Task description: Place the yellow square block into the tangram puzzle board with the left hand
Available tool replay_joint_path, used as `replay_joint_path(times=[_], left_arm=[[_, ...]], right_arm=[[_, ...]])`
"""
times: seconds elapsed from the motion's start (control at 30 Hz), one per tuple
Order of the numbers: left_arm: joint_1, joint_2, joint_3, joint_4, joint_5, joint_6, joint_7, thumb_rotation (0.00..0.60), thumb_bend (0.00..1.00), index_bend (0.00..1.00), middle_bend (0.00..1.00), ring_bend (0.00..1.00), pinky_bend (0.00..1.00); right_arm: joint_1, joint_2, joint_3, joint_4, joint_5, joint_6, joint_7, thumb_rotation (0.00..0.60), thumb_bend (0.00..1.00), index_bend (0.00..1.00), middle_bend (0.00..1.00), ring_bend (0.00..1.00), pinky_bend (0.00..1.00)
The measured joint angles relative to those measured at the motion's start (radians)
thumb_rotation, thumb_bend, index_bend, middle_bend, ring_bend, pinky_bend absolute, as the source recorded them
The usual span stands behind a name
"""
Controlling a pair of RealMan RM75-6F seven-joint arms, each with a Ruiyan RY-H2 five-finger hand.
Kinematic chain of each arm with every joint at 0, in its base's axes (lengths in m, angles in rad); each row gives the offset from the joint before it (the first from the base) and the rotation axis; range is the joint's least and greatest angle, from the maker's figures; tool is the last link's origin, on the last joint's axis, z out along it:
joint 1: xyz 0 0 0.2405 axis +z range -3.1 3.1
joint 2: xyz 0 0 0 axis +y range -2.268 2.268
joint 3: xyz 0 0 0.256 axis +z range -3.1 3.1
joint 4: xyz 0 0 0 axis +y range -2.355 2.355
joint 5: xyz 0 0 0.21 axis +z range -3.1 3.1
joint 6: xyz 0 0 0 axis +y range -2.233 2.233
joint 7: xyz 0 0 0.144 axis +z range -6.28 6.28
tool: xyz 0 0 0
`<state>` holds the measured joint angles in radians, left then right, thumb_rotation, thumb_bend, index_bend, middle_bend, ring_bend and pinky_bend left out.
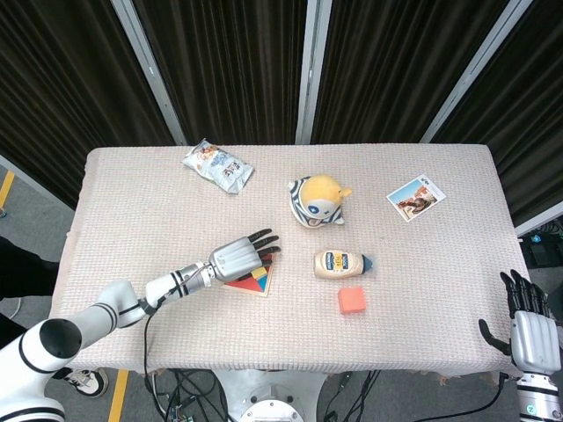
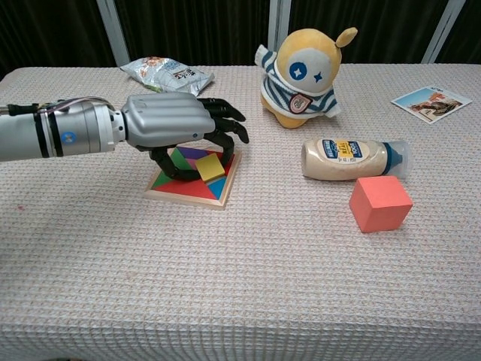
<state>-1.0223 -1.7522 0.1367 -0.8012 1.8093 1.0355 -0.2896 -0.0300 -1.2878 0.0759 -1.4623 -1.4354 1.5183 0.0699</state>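
The tangram puzzle board (image 2: 186, 190) lies left of the table's centre, filled with coloured pieces, and also shows from above as the board (image 1: 253, 282). The yellow square block (image 2: 210, 167) is tilted over the board's right half; a sliver of this block (image 1: 258, 269) peeks out under the fingers in the head view. My left hand (image 2: 169, 124) arches over the board, its dark fingers (image 2: 225, 139) curled down around the block's far side and the thumb at its left. The thumb and a finger pinch the block. My right hand (image 1: 528, 330) hangs off the table's front right corner, fingers spread and holding nothing.
A snack bag (image 2: 165, 74) lies at the back left. A yellow plush toy (image 2: 304, 68) stands behind the board to its right. A mayonnaise bottle (image 2: 349, 159) lies on its side, with an orange cube (image 2: 379, 203) just in front. A photo card (image 2: 431, 103) sits far right.
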Motion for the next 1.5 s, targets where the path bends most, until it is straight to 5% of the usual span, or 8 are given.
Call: replay_joint_path(times=[0.27, 0.93, 1.13, 1.5], left_arm=[[-0.001, 0.0, 0.007, 0.01, 0.007, 0.018, -0.008, 0.6, 0.21, 0.24, 0.15, 0.0, 0.04], [0.035, 0.1, -0.036, -0.097, -0.05, 0.079, 0.022, 0.6, 0.2, 0.24, 0.15, 0.0, 0.05], [0.171, 0.238, -0.07, -0.266, -0.161, 0.175, 0.093, 0.6, 0.18, 0.24, 0.15, 0.0, 0.05], [0.621, 0.447, -0.092, -0.535, -0.451, 0.468, 0.166, 0.6, 0.17, 0.23, 0.15, 0.0, 0.03]], right_arm=[[-0.001, 0.001, 0.0, -0.003, 0.003, -0.001, -0.002, 0.6, 0.23, 0.0, 0.0, 0.0, 0.0], [-0.005, 0.0, 0.002, 0.006, 0.008, 0.002, 0.012, 0.6, 0.23, 0.0, 0.0, 0.0, 0.0], [-0.009, 0.001, 0.006, 0.021, 0.015, 0.003, 0.041, 0.6, 0.23, 0.0, 0.0, 0.0, 0.0], [0.004, -0.015, 0.005, 0.011, 0.015, -0.021, 0.016, 0.6, 0.23, 0.0, 0.0, 0.0, 0.0]])
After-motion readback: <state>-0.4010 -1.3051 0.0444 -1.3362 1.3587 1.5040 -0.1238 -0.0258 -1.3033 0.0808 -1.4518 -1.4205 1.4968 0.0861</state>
